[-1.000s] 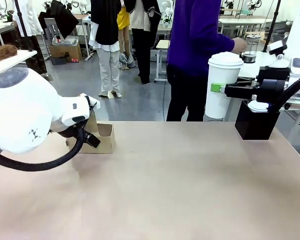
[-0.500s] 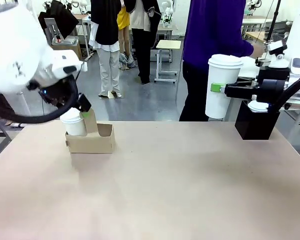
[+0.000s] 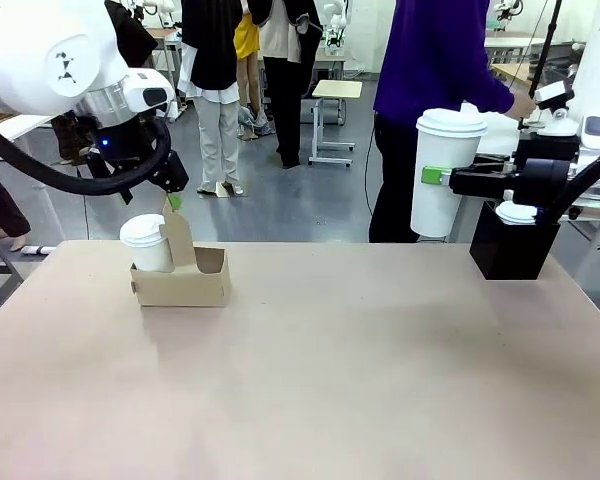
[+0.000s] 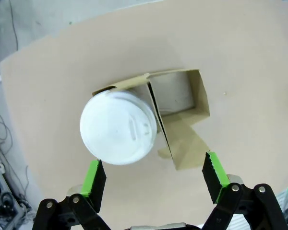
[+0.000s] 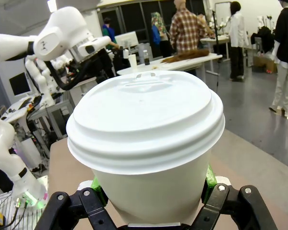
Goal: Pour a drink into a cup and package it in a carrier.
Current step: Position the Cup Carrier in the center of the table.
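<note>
My right gripper is shut on the cup, a tall white paper cup with a white lid, held upright in the air beyond the table's far right edge. In the right wrist view the cup sits between my right gripper's green pads. The brown cardboard carrier stands at the table's far left with a short white lidded cup in its left pocket. My left gripper hangs open just above it. Its wrist view looks down on the carrier, the short cup and the open left gripper. The drink is out of view.
A black box with a white lid on top stands at the far right corner of the table. A person in a purple top stands at the far side, reaching to the right. The carrier's right pocket holds nothing.
My left arm has risen from low beside the carrier to above it, leaving the short lidded cup in the left pocket. The person has stepped right. The right arm has stayed still.
</note>
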You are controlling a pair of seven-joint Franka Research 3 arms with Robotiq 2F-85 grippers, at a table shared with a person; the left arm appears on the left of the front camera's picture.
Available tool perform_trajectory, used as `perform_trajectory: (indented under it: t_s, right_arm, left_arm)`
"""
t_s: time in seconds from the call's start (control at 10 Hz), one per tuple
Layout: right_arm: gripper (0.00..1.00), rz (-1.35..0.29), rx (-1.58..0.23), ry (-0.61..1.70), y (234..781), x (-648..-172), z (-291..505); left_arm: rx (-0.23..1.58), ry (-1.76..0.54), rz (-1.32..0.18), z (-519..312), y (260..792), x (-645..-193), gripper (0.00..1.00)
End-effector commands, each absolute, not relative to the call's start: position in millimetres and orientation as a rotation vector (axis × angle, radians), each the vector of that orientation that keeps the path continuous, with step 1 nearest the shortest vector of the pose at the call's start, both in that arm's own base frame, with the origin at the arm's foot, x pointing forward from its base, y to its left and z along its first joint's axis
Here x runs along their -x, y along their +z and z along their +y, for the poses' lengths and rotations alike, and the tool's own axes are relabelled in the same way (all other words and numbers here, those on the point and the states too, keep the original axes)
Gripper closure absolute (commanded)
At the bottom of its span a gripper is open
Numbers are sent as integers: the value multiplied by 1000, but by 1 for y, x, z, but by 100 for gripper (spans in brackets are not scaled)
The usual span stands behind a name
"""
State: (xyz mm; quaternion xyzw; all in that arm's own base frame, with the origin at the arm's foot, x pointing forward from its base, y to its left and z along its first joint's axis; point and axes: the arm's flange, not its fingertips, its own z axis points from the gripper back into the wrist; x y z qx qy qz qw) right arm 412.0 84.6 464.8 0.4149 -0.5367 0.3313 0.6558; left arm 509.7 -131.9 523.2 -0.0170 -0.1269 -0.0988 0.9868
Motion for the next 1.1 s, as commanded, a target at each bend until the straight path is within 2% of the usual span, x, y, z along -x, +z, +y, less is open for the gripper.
perform_trajectory:
  t_s: [0.0, 0.4, 0.5, 0.6, 0.7, 0.8, 0.9, 1.0]
  right_arm:
    - [16, -1226, -948, 750, 469, -410, 84]
    - [16, -1226, -948, 750, 469, -410, 84]
    - [16, -1226, -948, 750, 469, -410, 84]
    - [16, -1226, -948, 750, 469, -410, 84]
    - [16, -1226, -948, 750, 469, -410, 84]
    - [16, -1226, -948, 750, 469, -410, 84]
    - [16, -1226, -948, 750, 469, -410, 84]
    - [16, -1226, -948, 750, 469, -410, 84]
  left_arm:
    - [23, -149, -237, -140, 526, -524, 0]
    - [-26, -82, -222, -146, 512, -542, 0]
    - [-53, -94, -210, -147, 512, -543, 60]
    - [-53, -95, -209, -150, 512, -542, 60]
    - [-51, -91, -211, -150, 511, -543, 100]
    - [-30, -91, -206, -150, 510, -543, 65]
    - [-18, -86, -205, -150, 510, -544, 100]
    - [-3, -74, -209, -149, 508, -546, 100]
